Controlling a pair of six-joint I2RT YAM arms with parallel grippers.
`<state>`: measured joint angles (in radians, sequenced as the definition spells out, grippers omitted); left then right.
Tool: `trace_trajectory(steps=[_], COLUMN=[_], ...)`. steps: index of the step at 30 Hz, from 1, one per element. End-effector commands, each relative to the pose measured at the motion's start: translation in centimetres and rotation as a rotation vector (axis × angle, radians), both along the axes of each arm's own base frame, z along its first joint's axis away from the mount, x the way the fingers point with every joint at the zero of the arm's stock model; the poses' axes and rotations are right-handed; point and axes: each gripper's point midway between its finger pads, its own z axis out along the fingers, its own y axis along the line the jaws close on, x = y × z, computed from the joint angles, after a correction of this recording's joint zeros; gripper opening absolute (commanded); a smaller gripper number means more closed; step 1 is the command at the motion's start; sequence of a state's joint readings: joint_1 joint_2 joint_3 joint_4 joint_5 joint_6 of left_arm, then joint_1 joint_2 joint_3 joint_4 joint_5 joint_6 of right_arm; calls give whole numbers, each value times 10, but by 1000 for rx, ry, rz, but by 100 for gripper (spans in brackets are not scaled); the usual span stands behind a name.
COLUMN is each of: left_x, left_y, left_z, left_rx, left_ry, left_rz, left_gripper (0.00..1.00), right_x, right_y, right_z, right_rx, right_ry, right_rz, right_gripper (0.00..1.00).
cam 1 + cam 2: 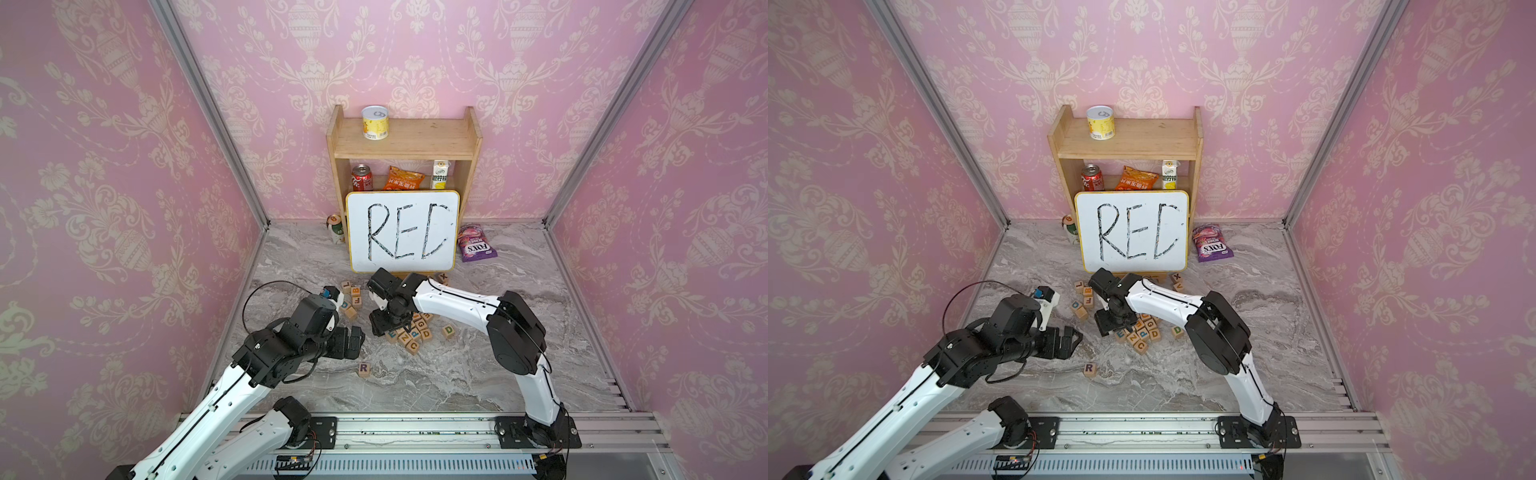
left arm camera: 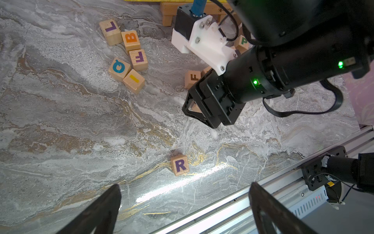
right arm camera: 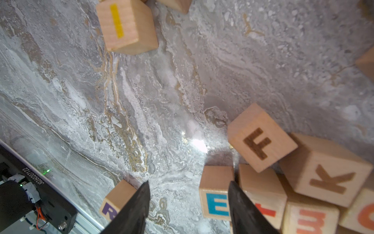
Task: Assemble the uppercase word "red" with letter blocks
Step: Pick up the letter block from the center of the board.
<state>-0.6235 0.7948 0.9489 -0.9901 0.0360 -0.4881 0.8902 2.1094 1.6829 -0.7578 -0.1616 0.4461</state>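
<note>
You are looking into a lab test booth dressed up as a home: pink damask-wallpaper panels point(image 1: 104, 166) are sitting in bare aluminium frame posts point(image 1: 209, 112), and a slotted grey aluminium rail point(image 1: 415, 428) is edging the marble-patterned tabletop point(image 1: 457, 382).

A shelf point(image 1: 428, 139) stands at the far centre of the worktop point(image 1: 478, 374), with a whiteboard point(image 1: 403, 230) leaning against its front. Just near of the whiteboard lies a pile of letter blocks point(image 1: 415, 332). A smaller cluster point(image 1: 352, 297) lies to its left, the D block point(image 1: 448, 331) just right of it, and the R block point(image 1: 363, 368) alone, nearer.
</note>
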Motion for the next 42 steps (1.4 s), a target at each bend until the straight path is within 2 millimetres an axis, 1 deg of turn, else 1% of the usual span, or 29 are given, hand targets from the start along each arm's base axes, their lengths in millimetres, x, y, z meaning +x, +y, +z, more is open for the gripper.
trace_trajectory(steps=[1, 5, 9, 13, 15, 20, 23, 26, 29, 32, 34, 37, 42], left_x=[-3, -2, -2, 0, 0, 3, 5, 6, 7, 7, 8, 8, 8], left_y=[5, 4, 2, 1, 0, -3, -5, -6, -7, -8, -8, -8, -9], left_z=[-7, -9, -10, -11, -12, -14, -15, -16, -17, -17, -17, -17, -16], left_rx=[20, 23, 24, 23, 23, 22, 21, 21, 19, 18, 18, 19, 16], left_ry=[28, 34, 39, 39, 40, 46, 48, 49, 50, 50, 52, 53, 53], left_rz=[10, 7, 3, 0, -1, -6, -9, -9, -12, -10, -10, -11, -12], left_gripper=[99, 99, 99, 99, 99, 99, 99, 99, 99, 99, 99, 99, 99], right_x=[2, 3, 5, 7, 6, 0, -3, -4, -3, -2, 0, 1, 0], right_y=[1, -4, -15, -30, -35, -37, -36, -36, -35, -33, -32, -30, -31], right_z=[-6, -11, -15, -17, -18, -22, -23, -23, -20, -15, -11, -3, 2], right_rx=[-6, -29, -86, -148, -160, -143, -135, -132, -129, -124, -120, -112, -118], right_ry=[9, 5, -17, -44, -42, -20, -7, -5, -11, -15, -17, -18, 3], right_rz=[-13, -18, -25, -32, -35, -31, -30, -29, -26, -25, -30, -43, -87], right_gripper=[63, 64, 64, 70, 70, 69, 65, 58, 47, 31, 23, 22, 22])
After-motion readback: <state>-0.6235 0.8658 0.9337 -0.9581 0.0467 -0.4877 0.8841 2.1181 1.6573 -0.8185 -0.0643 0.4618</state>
